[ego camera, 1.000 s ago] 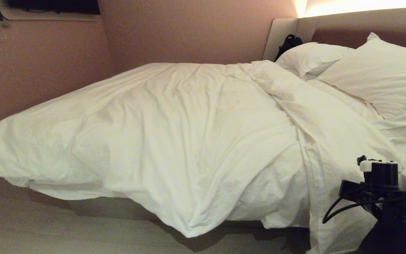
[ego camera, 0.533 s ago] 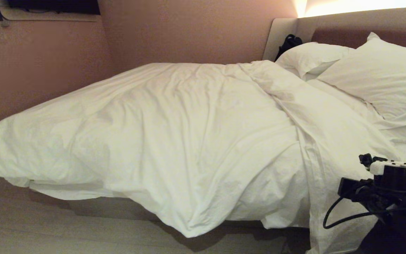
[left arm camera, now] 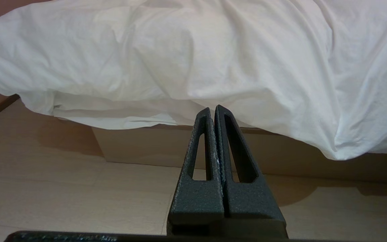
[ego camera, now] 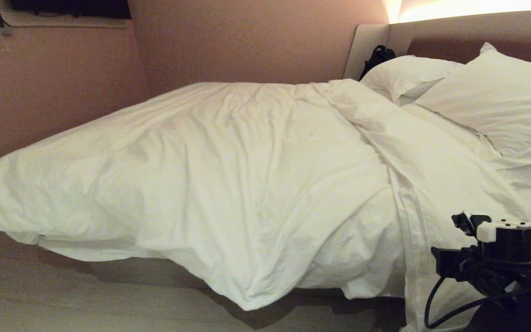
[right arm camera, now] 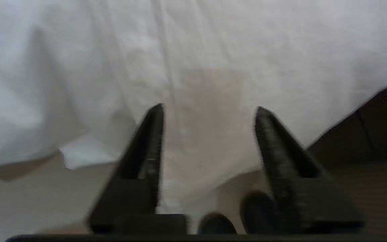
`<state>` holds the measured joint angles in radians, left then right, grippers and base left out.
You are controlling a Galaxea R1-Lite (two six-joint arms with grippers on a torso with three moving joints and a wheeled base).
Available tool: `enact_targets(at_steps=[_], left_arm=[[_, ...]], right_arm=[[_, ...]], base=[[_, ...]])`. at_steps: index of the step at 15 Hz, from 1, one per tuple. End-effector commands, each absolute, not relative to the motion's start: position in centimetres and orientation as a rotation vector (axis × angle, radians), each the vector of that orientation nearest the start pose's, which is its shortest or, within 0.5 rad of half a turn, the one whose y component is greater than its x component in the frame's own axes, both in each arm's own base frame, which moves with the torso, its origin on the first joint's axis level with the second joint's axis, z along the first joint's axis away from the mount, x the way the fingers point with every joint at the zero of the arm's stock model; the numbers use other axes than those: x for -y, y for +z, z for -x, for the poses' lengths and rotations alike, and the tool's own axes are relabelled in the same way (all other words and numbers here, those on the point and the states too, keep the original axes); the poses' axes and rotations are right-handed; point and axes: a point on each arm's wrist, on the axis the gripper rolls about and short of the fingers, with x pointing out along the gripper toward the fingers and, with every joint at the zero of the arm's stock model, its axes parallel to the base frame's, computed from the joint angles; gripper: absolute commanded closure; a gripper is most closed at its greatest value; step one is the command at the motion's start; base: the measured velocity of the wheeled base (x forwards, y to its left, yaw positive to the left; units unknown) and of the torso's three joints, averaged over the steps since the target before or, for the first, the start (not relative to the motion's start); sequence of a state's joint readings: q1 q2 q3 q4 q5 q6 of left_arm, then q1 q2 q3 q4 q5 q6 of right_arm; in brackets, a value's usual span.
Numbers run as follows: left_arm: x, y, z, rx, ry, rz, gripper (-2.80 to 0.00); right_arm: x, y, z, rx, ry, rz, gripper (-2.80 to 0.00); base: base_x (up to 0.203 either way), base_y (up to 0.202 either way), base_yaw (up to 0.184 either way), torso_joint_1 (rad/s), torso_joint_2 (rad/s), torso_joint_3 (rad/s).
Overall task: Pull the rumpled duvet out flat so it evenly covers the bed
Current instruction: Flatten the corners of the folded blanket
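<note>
The puffy white cotton duvet (ego camera: pixel 228 184) fills the left and centre of the head view, bunched and sagging off the near edge of the low bed with the grey-beige plinth (ego camera: pixel 155 273), while its turned-back band runs to the lower right. The left gripper (left arm camera: pixel 215 111) is parked facing the overhang, jaws pressed together and empty. At the lower right the right gripper (right arm camera: pixel 209 112) faces that hanging edge, jaws parted and holding nothing. This looks like the jaws opening for a grasp; next calls for a pinch on the edge
</note>
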<state>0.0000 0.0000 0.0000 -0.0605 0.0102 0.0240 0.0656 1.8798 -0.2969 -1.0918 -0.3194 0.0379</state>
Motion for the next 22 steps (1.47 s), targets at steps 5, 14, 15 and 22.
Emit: enact_targets(at_steps=[5,14,15,22], left_arm=[[0.0,8.2,2.3,0.061,0.012,-0.024,0.0],[0.0,8.2,2.3,0.06,0.011,-0.024,0.0],[0.0,8.2,2.3,0.061,0.011,-0.024,0.0],[0.0,8.2,2.3,0.061,0.011,-0.024,0.0]], right_arm=[[-3.5,3.8,-26.0,-0.534,-0.287,0.102,-2.8],[-6.5,0.4,-27.8,-0.547,-0.396,0.103,-2.8],[-6.7,0.2,-28.0,-0.529,-0.415,0.107,-2.8],[-8.0,-1.3,-28.3,-0.48,-0.483,0.152,-2.8]], base=[[0.0,0.0,0.0,0.0,0.0,0.0],[0.0,0.0,0.0,0.0,0.0,0.0],[0.0,0.0,0.0,0.0,0.0,0.0],[0.0,0.0,0.0,0.0,0.0,0.0]])
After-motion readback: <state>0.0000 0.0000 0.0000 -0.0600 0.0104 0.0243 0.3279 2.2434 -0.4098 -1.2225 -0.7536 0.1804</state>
